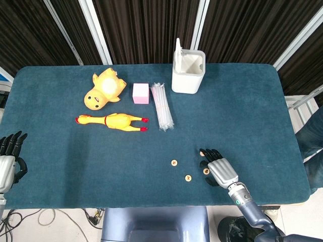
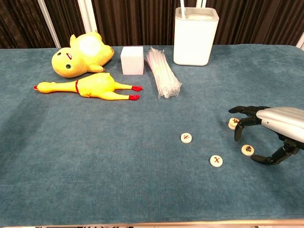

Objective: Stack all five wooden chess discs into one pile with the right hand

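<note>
Two wooden discs lie singly on the blue cloth: one (image 2: 186, 137) (image 1: 174, 163) to the left and one with a red mark (image 2: 216, 160) (image 1: 187, 178) nearer the front. A third disc (image 2: 247, 150) (image 1: 206, 171) sits between the fingers and thumb of my right hand (image 2: 274, 127) (image 1: 220, 172), which is spread above it and holds nothing. A small pile of two discs (image 2: 232, 123) stands just behind the fingertips, partly hidden by them. My left hand (image 1: 9, 160) hovers over the table's left end, fingers apart and holding nothing.
At the back stand a white bin (image 1: 187, 71), a bundle of clear straws (image 1: 163, 106), a pink cube (image 1: 141, 93), a plush yellow duck (image 1: 104, 88) and a rubber chicken (image 1: 113, 121). The table's front edge (image 1: 151, 206) runs close below the discs.
</note>
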Motion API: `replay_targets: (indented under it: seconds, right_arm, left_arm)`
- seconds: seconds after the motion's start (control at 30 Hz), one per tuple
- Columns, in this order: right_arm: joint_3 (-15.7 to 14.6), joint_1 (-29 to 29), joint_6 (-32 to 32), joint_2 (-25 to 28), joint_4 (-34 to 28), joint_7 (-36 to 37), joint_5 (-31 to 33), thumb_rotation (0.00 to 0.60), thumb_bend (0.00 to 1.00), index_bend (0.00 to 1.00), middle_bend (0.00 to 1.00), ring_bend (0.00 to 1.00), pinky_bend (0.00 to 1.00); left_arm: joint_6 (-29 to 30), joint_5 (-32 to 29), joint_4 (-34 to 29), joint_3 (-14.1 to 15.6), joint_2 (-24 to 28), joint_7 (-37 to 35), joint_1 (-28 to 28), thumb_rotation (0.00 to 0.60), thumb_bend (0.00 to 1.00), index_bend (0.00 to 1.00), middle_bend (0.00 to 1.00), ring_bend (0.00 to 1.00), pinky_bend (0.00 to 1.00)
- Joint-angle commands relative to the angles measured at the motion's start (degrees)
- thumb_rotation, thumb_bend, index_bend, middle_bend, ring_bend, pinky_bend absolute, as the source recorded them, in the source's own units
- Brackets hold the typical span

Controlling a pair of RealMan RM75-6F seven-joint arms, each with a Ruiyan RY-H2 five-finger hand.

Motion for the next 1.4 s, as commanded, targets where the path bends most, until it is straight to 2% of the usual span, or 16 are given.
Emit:
replay_targets:
  seconds: [0.03, 0.5, 1.4]
  right_arm:
    - [0.19, 0.15, -0.25, -0.4, 0.5, 0.03, -0.19, 0.6, 0.38, 0.42, 0.0, 0.0, 0.09]
    - [1.12, 0.32, -1.59, -2.43, 4.06, 1.96, 0.1, 0.6, 0.38, 0.44, 0.0, 0.0, 0.09]
    - [1.33, 0.15, -3.33, -2.11, 6.26, 4.63, 0.0, 0.6, 0.41, 0.48, 0.0, 0.0, 0.09]
  left_arm:
    - [-0.06, -0.04, 0.02, -0.01, 0.02, -0.06, -0.02, 0.6, 0.82, 0.07, 0.0, 0.0, 0.07]
    - [0.03, -0.03, 0.08, -0.05, -0.06, 0.19, 0.01, 0.6, 0.82, 0.07, 0.0, 0.0, 0.07]
    - [0.03, -0.07, 0.15, -0.08, -0.25, 0.66, 0.0, 0.6, 0.82, 0.07, 0.0, 0.0, 0.07]
